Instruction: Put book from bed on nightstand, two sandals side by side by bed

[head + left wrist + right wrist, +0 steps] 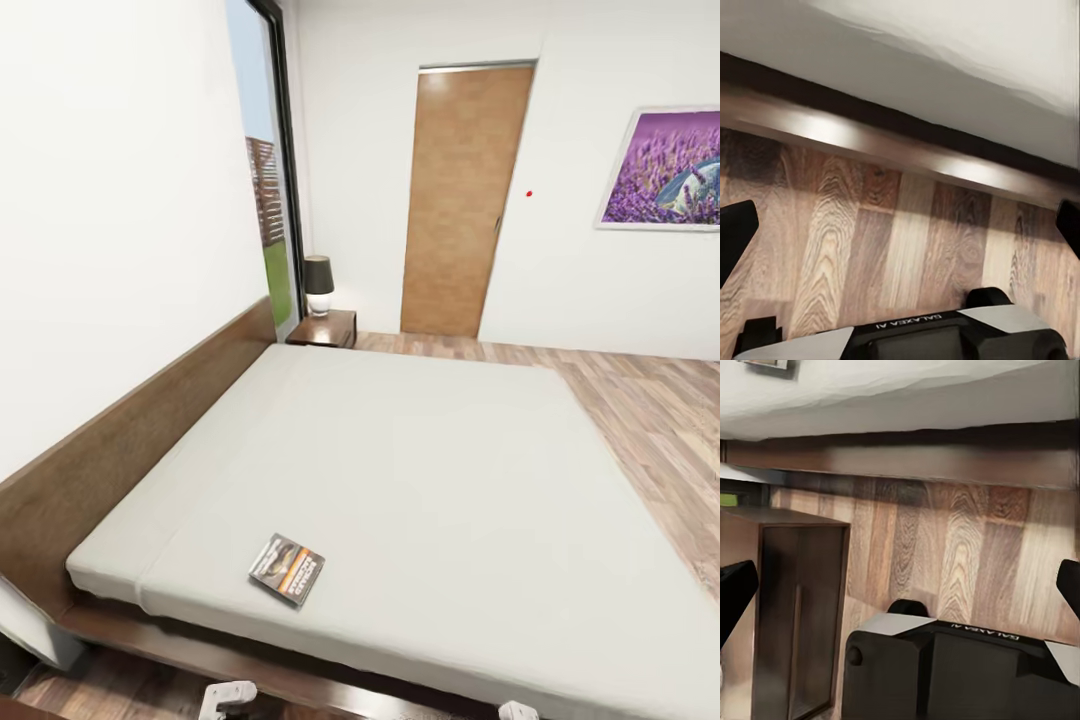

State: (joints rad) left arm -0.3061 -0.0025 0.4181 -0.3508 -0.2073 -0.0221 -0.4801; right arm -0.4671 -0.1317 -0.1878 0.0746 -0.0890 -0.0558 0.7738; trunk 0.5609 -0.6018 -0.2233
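Hanging low at the off-white, dark-framed bed's (420,470) near edge with both grippers (900,232) (900,592) spread and empty, readying to reach the small orange-banded paperback book (287,568).

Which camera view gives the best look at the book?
The head view: the book lies flat on the bed near its close edge, whole cover visible. The right wrist view catches perhaps one corner of it; I cannot be sure. The left wrist view shows bed frame and floor.

Head camera: high, angled down across the large off-white mattress bed (420,480) toward the far brown wooden door (462,200). Both wrist cameras: low, close, facing the bed's dark brown wooden frame rail (907,154) (930,457) above the wood-plank floor (870,240) (967,547), shared between them.
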